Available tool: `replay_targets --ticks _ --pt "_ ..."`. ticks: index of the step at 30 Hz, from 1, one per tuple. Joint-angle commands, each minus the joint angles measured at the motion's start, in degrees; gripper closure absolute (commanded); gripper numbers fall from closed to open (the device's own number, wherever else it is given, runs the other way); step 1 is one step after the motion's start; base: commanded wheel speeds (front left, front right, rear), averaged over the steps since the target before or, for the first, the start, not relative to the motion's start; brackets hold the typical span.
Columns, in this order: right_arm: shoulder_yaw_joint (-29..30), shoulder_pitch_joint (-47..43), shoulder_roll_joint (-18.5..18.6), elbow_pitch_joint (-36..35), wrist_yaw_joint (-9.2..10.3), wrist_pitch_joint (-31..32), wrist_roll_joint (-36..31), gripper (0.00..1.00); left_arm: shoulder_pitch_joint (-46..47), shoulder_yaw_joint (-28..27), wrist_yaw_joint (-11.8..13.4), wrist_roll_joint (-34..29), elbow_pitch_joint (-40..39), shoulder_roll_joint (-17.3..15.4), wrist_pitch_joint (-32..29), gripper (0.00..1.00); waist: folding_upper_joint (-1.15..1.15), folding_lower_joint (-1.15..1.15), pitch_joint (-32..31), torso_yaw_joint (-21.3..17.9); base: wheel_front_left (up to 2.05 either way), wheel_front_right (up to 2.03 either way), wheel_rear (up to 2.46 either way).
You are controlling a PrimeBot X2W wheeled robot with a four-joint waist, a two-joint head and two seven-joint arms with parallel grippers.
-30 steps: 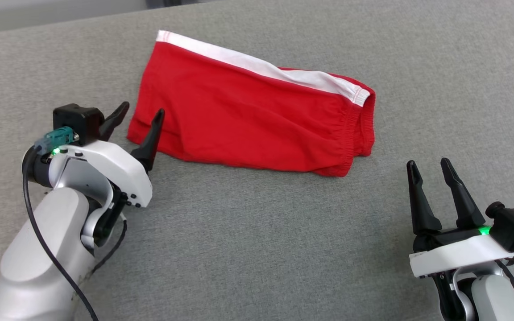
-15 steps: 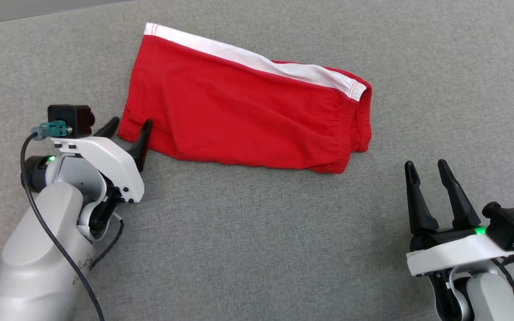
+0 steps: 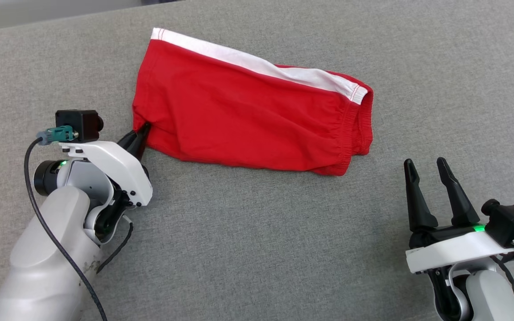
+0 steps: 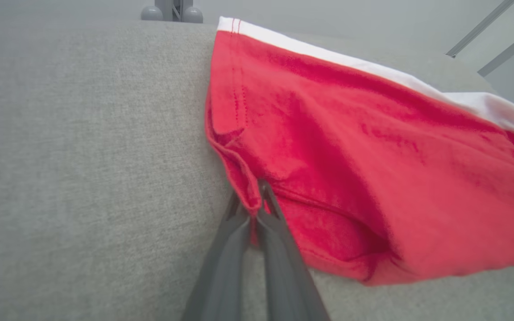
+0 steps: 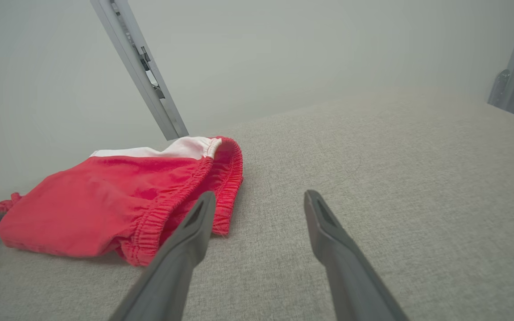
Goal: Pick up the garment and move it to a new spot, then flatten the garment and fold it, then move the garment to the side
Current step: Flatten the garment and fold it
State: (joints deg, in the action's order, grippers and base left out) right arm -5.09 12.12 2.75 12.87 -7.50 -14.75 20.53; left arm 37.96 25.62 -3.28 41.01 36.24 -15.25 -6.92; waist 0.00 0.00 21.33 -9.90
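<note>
- Left gripper: we find it clamped on the near-left corner of the shorts.
- Shorts lie lengthwise to its right; right gripper, spread and empty, sits nearer their right end.

You have one pair of red shorts and one grey fabric surface. Two grippers in view: one left gripper, one right gripper.

Left gripper closed, fingers pressed together on a corner of the garment, pointing up and right. Left forearm comes in from lower left, wrist bent. Right gripper at lower right, fingers spread apart, pointing up.
</note>
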Motion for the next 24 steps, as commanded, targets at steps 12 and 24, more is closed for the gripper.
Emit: replay_targets --ticks 12,24 --pt "2.07 -2.76 0.31 -0.09 0.02 -0.56 0.11 0.0 -10.2 -3.15 1.76 4.34 -6.48 0.27 4.44 1.0 0.0 0.0 -2.93 1.03 0.0 0.0 0.0" --pt "4.67 -4.57 0.33 -2.03 0.02 1.78 -2.18 0.0 -25.83 -2.35 6.1 6.24 -23.68 0.62 4.81 1.0 0.0 0.0 -5.17 5.07 0.0 0.0 0.0"
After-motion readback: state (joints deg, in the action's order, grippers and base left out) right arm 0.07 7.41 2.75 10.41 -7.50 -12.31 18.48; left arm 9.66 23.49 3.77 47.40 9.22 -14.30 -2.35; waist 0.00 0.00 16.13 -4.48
